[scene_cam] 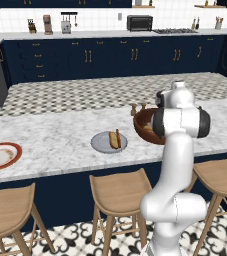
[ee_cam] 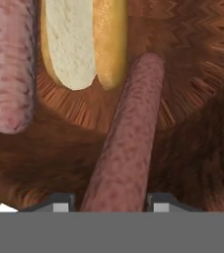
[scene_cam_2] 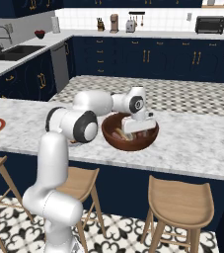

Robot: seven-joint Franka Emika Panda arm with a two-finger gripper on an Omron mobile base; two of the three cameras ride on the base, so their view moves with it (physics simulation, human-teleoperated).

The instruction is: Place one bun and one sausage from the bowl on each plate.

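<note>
Down inside the bowl [scene_cam_2: 130, 140] the gripper [ee_cam: 111, 201] sits w/ one fingertip [ee_cam: 59, 202] on each side of a sausage [ee_cam: 126, 143]. Jaws are partway apart, straddling the near end of it; can't tell if they've actually clamped on it or there's a sliver of gap. That sausage runs from between the tips up and a bit right in the hand view, lying on the dark reddish-brown wood grain. A 2nd sausage [ee_cam: 11, 59] lies off to the left, apart from the first, and a split bun [ee_cam: 84, 39] is between them near the top, pale cut face plus golden crust, its rounded end just beside the tip of the straddled sausage.

From the right base view the hand is dipped nose-down into the bowl, arm reaching over the rim from the left. Bowl stands on the marble worktop [scene_cam: 50, 135].

Left base view: the arm's elbow covers most of the bowl, only the left rim shows. Just left of it is the grey plate [scene_cam: 108, 142], already carrying a bun w/ a sausage beside it. Well apart, at the far left end of the worktop, sits the white plate w/ orange-red rim [scene_cam: 1, 155], nothing on it yet. Wooden stools [scene_cam: 117, 192] are lined up along the near side.
</note>
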